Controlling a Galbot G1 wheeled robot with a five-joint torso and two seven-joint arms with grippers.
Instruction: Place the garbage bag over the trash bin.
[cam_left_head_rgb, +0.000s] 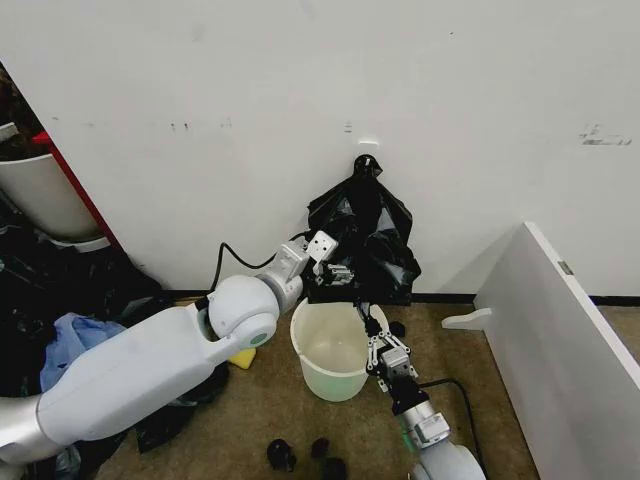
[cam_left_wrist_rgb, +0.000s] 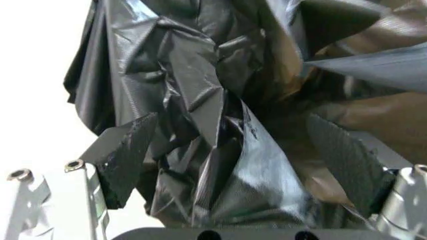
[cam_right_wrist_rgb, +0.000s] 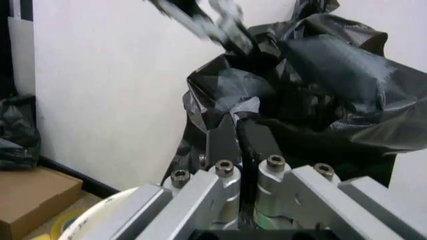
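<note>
Spreading the garbage bag (cam_left_head_rgb: 365, 235) at the trash bin's (cam_left_head_rgb: 335, 355) twelve o'clock: our left gripper (cam_left_wrist_rgb: 233, 165) gapes around folds, right gripper (cam_right_wrist_rgb: 237, 137) pinches its hem. Next, we judge, draw it over the rim.

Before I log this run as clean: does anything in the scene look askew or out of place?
Yes. The garbage bag is bunched against the wall behind the trash bin, not over its rim, so the bin stands unlined. The left end effector is open around its folds; the right end effector is shut on a fold.
</note>
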